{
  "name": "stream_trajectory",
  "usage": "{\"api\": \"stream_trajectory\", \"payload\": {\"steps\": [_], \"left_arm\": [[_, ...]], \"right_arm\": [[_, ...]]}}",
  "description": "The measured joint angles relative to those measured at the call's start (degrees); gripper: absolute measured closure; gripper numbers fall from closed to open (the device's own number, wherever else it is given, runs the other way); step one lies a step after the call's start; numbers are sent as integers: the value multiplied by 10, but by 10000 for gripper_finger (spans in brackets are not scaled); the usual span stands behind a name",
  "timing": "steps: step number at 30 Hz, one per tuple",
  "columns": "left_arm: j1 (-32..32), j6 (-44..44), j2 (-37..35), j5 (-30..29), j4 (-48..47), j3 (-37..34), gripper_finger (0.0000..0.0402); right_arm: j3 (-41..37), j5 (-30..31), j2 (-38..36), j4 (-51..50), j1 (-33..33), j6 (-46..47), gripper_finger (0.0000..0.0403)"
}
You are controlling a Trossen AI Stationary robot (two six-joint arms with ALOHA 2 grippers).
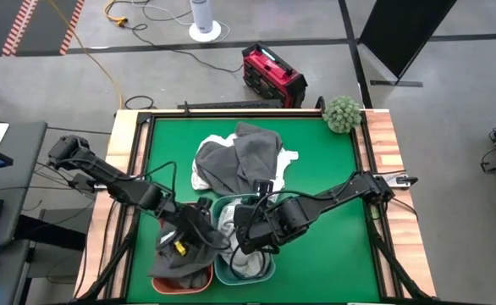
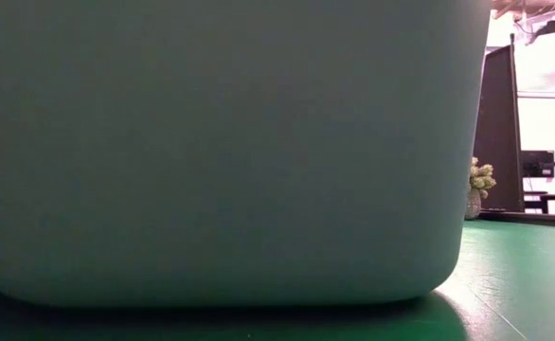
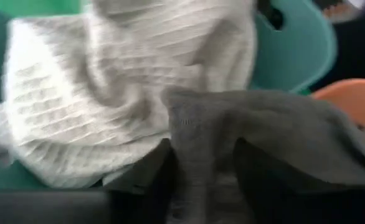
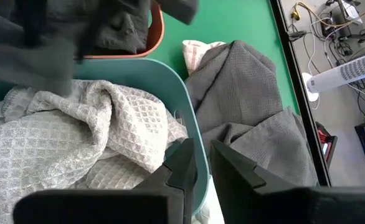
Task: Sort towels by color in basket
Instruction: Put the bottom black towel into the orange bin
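Observation:
My left gripper [image 1: 195, 230] [image 3: 198, 171] is over the orange basket [image 1: 199, 281], closing on a dark grey towel [image 1: 176, 258] that drapes down into that basket. My right gripper [image 1: 250, 227] [image 4: 205, 163] is open a little at the far rim of the teal basket [image 1: 265, 273]. One finger stands inside the rim [image 4: 192, 124] and one outside; whether they touch it, I cannot tell. Light grey waffle towels [image 4: 76, 137] lie in the teal basket. A pile of dark grey towels [image 1: 244, 157] and a white red-checked one [image 4: 198, 53] lies on the table's middle. My left gripper is closing on the dark grey towel at a bunched fold [image 3: 195, 134] between its two fingers, coming from above. The cloth hangs slack below the fingers, and its lower part [image 1: 173, 263] rests in the orange basket. Several layers seem gathered between the fingers.
The green fuzzy ball [image 1: 343, 113] [image 2: 482, 178] sits at the table's far right corner. The teal basket's wall [image 2: 221, 152] fills the low view. Bare green table [image 1: 333, 254] lies to the right of the baskets. Wooden edges [image 1: 382, 144] frame the table.

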Motion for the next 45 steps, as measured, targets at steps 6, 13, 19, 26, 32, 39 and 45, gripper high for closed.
{"api": "stream_trajectory", "payload": {"steps": [6, 13, 19, 26, 32, 39, 45], "left_arm": [[-16, 40, -19, 10, 2, 0, 387], [-52, 124, -97, 129, -83, 1, 397], [-63, 65, -91, 21, -203, -29, 399], [-52, 11, -29, -87, -203, -58, 393], [-49, -6, -15, -97, -227, -36, 373], [-54, -16, -41, -100, -251, 20, 329], [-65, -27, -57, -93, -300, 59, 262]], "right_arm": [[0, 0, 0, 0, 0, 1, 317], [0, -1, 0, -10, 7, 14, 317], [0, -1, 0, -9, 17, 16, 317], [0, 0, 0, -1, 13, 16, 317], [0, 0, 0, -3, 10, 16, 317], [0, 0, 0, -3, 6, 11, 317], [0, 0, 0, -11, 9, 16, 317]]}}
